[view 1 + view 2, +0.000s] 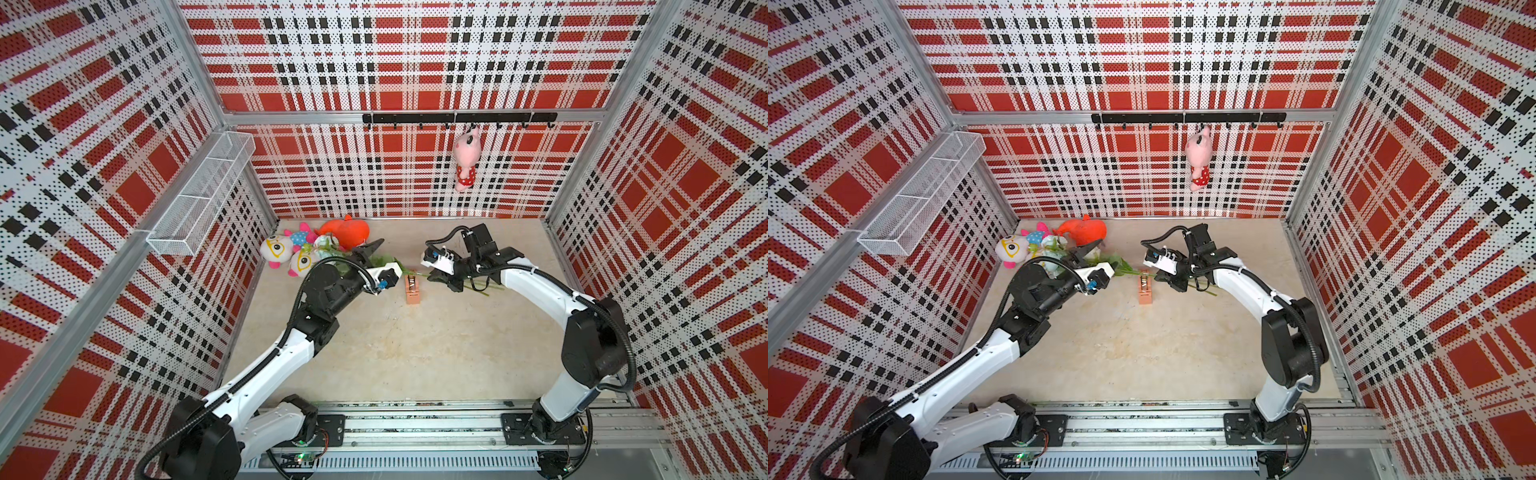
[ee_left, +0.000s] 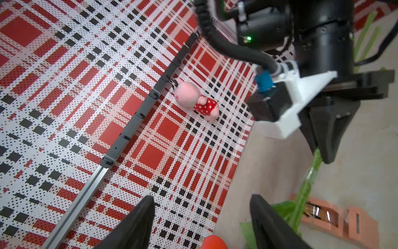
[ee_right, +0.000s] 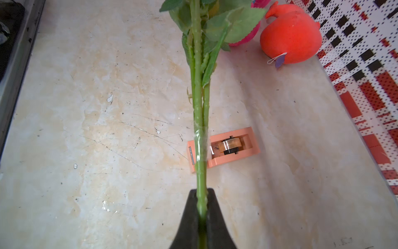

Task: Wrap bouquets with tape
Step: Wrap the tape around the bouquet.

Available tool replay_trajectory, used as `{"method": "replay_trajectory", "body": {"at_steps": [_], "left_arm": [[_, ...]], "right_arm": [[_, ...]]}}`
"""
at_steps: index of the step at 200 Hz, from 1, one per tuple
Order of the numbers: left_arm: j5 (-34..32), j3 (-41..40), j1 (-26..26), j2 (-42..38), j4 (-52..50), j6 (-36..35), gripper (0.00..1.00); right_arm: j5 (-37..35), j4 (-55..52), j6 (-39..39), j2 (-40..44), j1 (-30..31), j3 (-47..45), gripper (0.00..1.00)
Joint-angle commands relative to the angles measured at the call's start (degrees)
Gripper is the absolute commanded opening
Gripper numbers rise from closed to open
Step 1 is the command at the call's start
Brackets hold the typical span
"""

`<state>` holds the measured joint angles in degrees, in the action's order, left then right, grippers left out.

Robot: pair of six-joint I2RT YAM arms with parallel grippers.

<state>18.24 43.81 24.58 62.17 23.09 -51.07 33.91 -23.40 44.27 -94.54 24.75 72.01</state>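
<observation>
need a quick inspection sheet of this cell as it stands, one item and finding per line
surface: beige marbled tabletop, scratched.
job's things: bouquet stems carry a clear tape band; tape dispenser sits on the tabletop under them.
clutter: plush toys piled in a back corner; pink plush hangs from the hook rail.
hands: left hand open, empty; right hand shut on the bouquet stems.
cables: black hoses run along both arms; nothing seen snagged.
surroundings: red plaid walls; white wire basket on a side wall.
</observation>
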Motion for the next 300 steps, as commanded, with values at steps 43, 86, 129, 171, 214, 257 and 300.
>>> {"method": "replay_trajectory", "body": {"at_steps": [43,86,129,171,214,257,300], "left_arm": [[16.0,19.2,-1.2,10.1,-39.5,-7.2,0.75],[14.6,21.0,2.7,18.2,-47.0,-8.9,0.76],[14.5,13.7,4.2,22.2,-44.2,-6.7,0.72],[13.8,9.3,4.4,23.5,-39.8,-4.6,0.69],[10.7,6.9,4.1,24.8,-38.7,-3.4,0.58],[9.3,5.6,4.2,25.7,-37.6,-2.7,0.30],[8.4,5.4,4.7,26.1,-37.4,-3.1,0.13]], "right_arm": [[-4.9,47.4,11.3,13.0,2.9,-24.5,0.00],[-19.0,54.1,22.7,13.5,11.2,-31.4,0.00],[-26.5,57.1,24.8,14.6,15.8,-36.7,0.00],[-27.1,57.8,22.1,14.1,17.8,-40.5,0.00],[-27.9,60.4,16.6,12.0,19.8,-43.2,0.00],[-27.0,55.0,10.9,11.0,20.4,-42.5,0.07],[-25.0,49.3,3.4,12.3,20.3,-42.1,0.26]]}}
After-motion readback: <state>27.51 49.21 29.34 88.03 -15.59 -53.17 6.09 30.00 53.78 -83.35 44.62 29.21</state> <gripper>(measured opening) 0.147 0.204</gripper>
